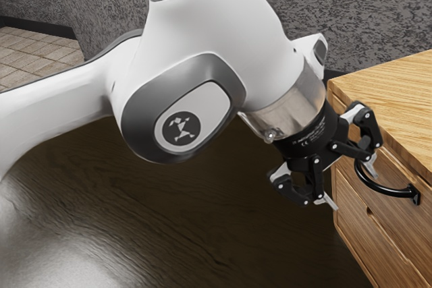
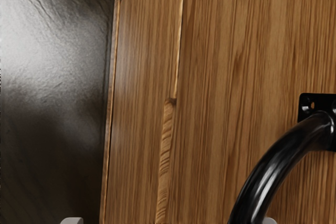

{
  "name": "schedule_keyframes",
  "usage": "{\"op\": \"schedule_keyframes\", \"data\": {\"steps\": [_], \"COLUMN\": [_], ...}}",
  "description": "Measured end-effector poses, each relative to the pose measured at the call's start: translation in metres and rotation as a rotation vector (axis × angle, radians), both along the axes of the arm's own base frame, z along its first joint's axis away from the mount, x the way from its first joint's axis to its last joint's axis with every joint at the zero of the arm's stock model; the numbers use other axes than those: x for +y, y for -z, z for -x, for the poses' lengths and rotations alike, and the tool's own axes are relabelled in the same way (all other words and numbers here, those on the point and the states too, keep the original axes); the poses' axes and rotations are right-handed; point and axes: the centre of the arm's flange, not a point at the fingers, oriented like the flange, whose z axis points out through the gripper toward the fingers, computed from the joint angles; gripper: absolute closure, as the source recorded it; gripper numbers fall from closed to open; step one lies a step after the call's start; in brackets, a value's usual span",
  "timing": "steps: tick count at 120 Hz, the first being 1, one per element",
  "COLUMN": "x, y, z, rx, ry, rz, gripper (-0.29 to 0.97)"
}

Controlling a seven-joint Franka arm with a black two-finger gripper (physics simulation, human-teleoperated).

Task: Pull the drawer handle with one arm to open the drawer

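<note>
At four o'clock in the exterior view, our gripper (image 1: 351, 181) is spread wide at the nine-o'clock end of the drawer handle (image 1: 388, 189), likely to straddle the bar. From the wrist, it arches close before the drawer front (image 2: 236, 51), apparently unopened.

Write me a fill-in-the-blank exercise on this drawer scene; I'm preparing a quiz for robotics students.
1. The drawer handle is coloured ____.
2. The cabinet it is mounted on is made of ____.
3. The gripper is next to the handle with its fingers ____, not closed on it.
4. The arm has a casing that is mostly ____.

Missing words: black; wood; open; white.
</note>
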Motion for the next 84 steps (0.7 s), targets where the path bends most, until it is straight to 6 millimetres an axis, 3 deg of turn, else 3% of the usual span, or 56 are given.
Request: {"op": "schedule_keyframes", "data": {"steps": [84], "x": [0.010], "y": [-0.007], "z": [0.021], "rx": [-0.008], "ry": [0.001], "rz": [-0.016], "gripper": [0.57]}}
